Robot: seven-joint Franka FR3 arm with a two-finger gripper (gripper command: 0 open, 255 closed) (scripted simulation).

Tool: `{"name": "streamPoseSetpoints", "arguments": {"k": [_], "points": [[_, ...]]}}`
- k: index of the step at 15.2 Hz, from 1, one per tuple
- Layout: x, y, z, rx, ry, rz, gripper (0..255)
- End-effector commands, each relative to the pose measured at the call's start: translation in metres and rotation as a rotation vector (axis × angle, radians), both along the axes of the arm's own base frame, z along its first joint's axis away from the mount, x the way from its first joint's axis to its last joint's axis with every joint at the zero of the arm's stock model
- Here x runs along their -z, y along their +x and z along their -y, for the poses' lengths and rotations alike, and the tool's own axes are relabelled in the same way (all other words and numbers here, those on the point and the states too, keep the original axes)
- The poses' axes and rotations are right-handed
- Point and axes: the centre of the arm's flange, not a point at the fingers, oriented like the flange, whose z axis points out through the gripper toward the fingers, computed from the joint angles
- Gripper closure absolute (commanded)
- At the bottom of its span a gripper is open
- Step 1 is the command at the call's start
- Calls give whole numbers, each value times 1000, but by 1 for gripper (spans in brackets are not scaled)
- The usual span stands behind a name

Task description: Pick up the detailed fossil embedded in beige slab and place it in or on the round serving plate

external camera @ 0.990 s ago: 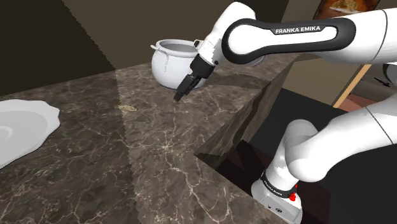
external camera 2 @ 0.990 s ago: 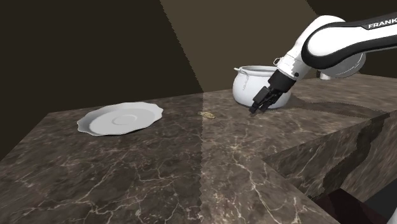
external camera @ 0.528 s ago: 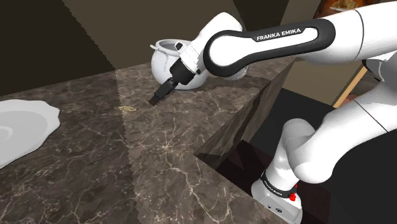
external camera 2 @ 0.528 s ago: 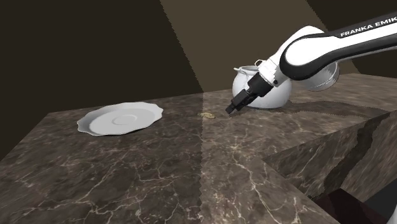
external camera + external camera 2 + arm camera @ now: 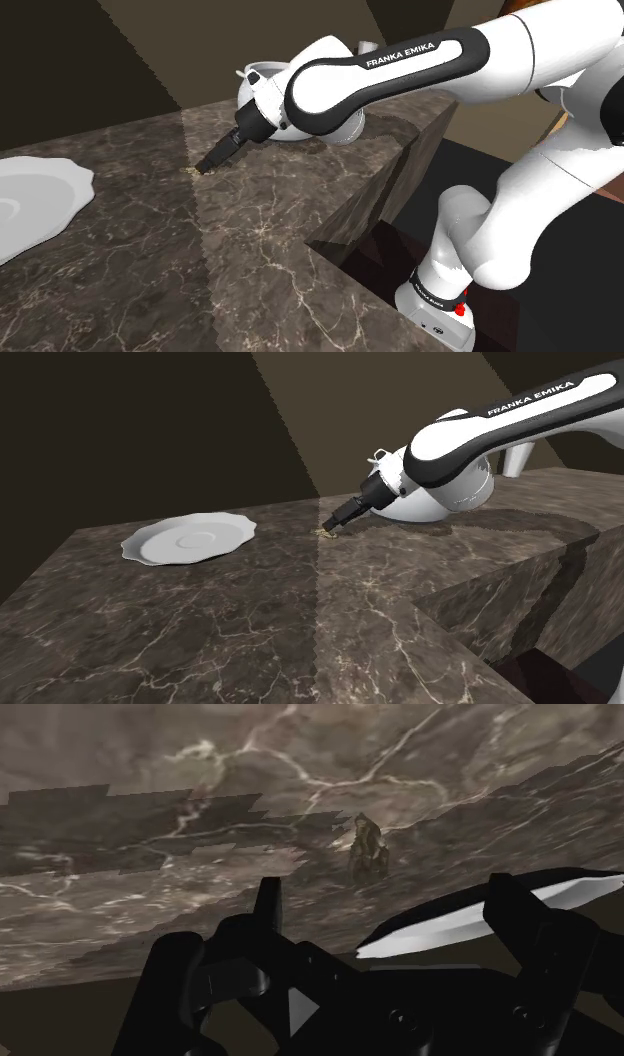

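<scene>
Gripper (image 5: 203,166) is held low and slanted over the dark marble countertop (image 5: 250,230). Its fingers (image 5: 265,899) are spread wide apart and nothing's gripped. The tips are parked right by the small beige fossil slab (image 5: 188,171), on the side facing away from the scalloped white plate (image 5: 30,205). The fossil's laid flat on the countertop, well apart from the plate. A white pot (image 5: 255,82) is set even farther from the plate, partly hidden by the arm.
</scene>
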Motion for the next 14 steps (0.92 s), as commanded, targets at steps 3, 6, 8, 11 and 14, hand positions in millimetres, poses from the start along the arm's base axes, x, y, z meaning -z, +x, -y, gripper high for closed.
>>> {"name": "streamPoseSetpoints", "arguments": {"k": [3,6,8,11,14], "points": [[16,11,-13,-1,1,3,0],[22,15,-17,-1,1,3,0],[22,15,-17,-1,1,3,0],[22,15,-17,-1,1,3,0],[22,15,-17,-1,1,3,255]]}}
